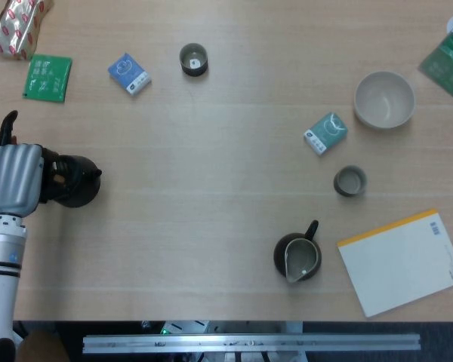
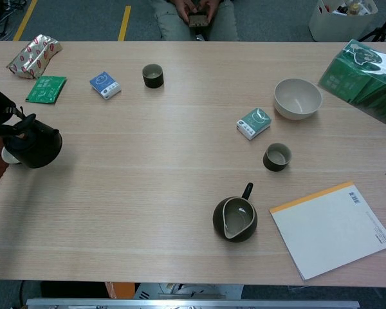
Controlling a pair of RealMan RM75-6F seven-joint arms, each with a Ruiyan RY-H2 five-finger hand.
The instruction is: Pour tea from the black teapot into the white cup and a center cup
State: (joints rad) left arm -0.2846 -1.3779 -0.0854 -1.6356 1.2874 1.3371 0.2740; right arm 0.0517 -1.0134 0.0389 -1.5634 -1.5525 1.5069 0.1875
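Left hand (image 1: 13,181) has its fingers wrapped around the black teapot (image 2: 33,147) handle, way over at 9 o'clock on the table (image 1: 226,166).

A pale wood-grain table (image 2: 180,129) fills both views. Beyond its far edge lies grey floor (image 2: 270,19) with yellow tape lines (image 2: 124,22); even light.

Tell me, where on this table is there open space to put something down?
The widest bare stretch runs through the middle, between the black teapot in the left hand and the teal box. The near left edge, left of the dark pitcher, is also free. The right side is crowded: bowl, small cup, notepad, green package.
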